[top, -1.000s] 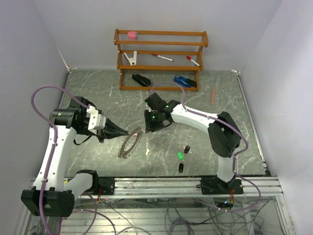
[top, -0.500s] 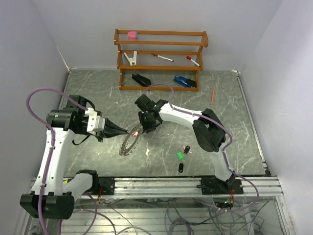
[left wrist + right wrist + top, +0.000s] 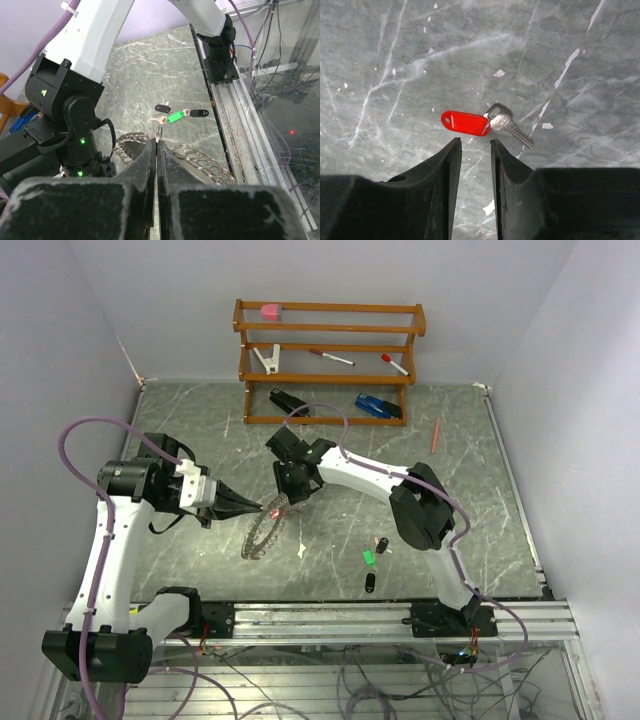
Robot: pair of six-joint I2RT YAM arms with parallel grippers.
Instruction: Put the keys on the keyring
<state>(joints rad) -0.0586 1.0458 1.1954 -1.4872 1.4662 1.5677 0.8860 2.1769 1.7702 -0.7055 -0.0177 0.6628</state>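
Four keys, one keyring. Left arm reaches in level; its left fingers (image 3: 145, 162) are shut, pinching the keyring (image 3: 262, 532) wire at mid-table (image 3: 190, 420). The right arm stretches across, and its right fingers (image 3: 445, 165), narrowly parted and empty, point down over the red key (image 3: 465, 123), which lies flat. The green key (image 3: 368, 557) and two black keys (image 3: 381, 544) cluster near the front edge, with open marble around them.
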